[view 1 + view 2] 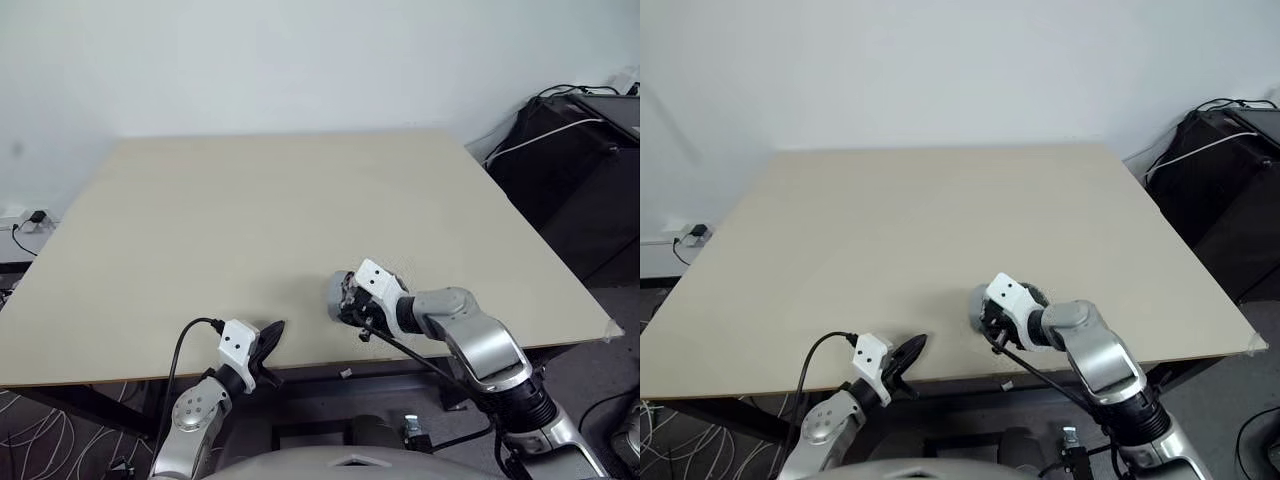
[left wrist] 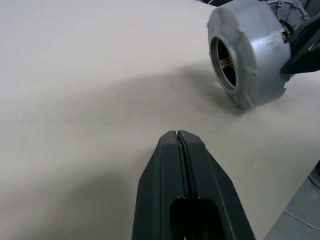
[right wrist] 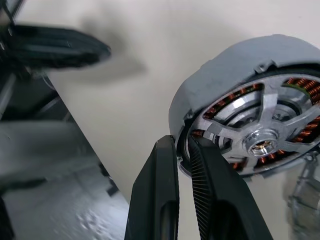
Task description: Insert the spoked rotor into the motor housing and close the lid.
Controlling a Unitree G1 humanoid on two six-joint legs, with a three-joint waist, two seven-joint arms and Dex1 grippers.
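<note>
My right gripper [image 3: 182,142] is shut on the rim of a round motor assembly, which it holds tipped on its edge just inside the table's front edge. The motor housing is a dull grey body forming the outer shell. Inside the open face, the spoked rotor [image 3: 260,145] shows silver spokes and a centre hub. Copper windings of the motor housing [image 3: 300,82] show behind the spokes. I cannot tell whether the assembly touches the table. My left gripper [image 1: 272,335] is shut and empty at the front edge, to the left of the assembly [image 1: 338,295].
The pale table [image 1: 280,210] stretches bare toward a white wall. Dark equipment with cables [image 1: 580,170] stands beyond the table's right side. More cables [image 1: 30,225] lie by the left edge. A black cable [image 1: 420,360] hangs from my right wrist over the front edge.
</note>
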